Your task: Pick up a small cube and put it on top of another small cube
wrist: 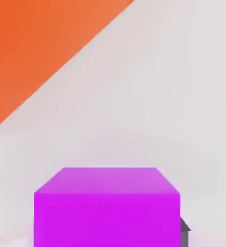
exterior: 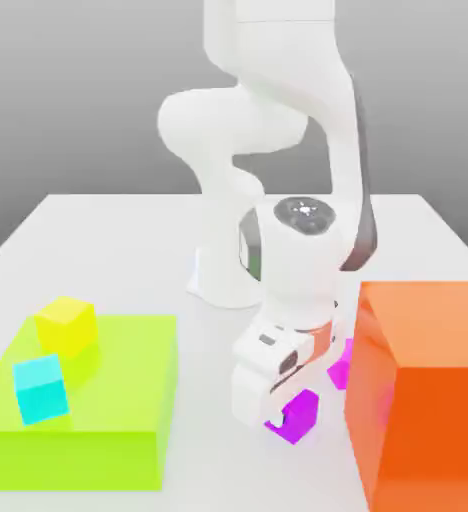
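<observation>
The white robot arm (exterior: pixel 278 120) bends down over the white table (exterior: pixel 98 230) in the middle of the exterior view. Its gripper (exterior: pixel 283 415) is low, near the bottom middle of the frame, right at a small magenta cube (exterior: pixel 300 415). The cube sits on the table. The white hand covers part of it. In the hand view the same magenta cube (wrist: pixel 107 207) shows big at the bottom middle, and a dark finger tip (wrist: pixel 184 226) sits right against its side at the lower right. The jaws look pulled in close on this cube, but I cannot tell for sure if they squeeze it yet.

A second magenta cube (exterior: pixel 340 365) peeks out just behind, between the hand and the big orange block (exterior: pixel 423 390). The orange block fills the lower right of the exterior view. It also shows in the upper left corner of the hand view (wrist: pixel 37 48).

On the exterior view's left lies a flat lime-green slab (exterior: pixel 128 400). A small yellow cube (exterior: pixel 66 325) stands on the slab near its far corner. A small cyan cube (exterior: pixel 41 388) stands on the slab too, closer to the front and a bit tilted. The yellow cube is well apart from the gripper and the magenta cubes.
</observation>
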`<state>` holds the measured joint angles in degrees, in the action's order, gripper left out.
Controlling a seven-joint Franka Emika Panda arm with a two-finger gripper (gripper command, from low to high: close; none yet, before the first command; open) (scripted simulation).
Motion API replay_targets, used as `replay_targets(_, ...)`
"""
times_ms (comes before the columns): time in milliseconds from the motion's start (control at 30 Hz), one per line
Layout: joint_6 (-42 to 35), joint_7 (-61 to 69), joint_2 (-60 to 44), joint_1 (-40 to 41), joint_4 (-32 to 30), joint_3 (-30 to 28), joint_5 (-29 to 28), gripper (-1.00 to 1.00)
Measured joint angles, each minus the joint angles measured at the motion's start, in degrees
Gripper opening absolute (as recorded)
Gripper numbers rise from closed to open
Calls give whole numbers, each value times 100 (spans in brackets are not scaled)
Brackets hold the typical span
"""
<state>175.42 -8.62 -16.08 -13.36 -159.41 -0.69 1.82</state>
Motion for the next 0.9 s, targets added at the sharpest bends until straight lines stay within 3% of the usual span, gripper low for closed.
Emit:
replay_targets(300,-1342,94,1569,63,-211,-204,-186,-100)
replay_targets(733,-4216,3154,3930,2226,417,-2251,-1404,-100)
replay_targets(800,-4244,3444,3956,2415,414,-2481,-1515,-100)
replay_targets(900,-3685,3606,3548,2412,250,-2663,-1478,-100)
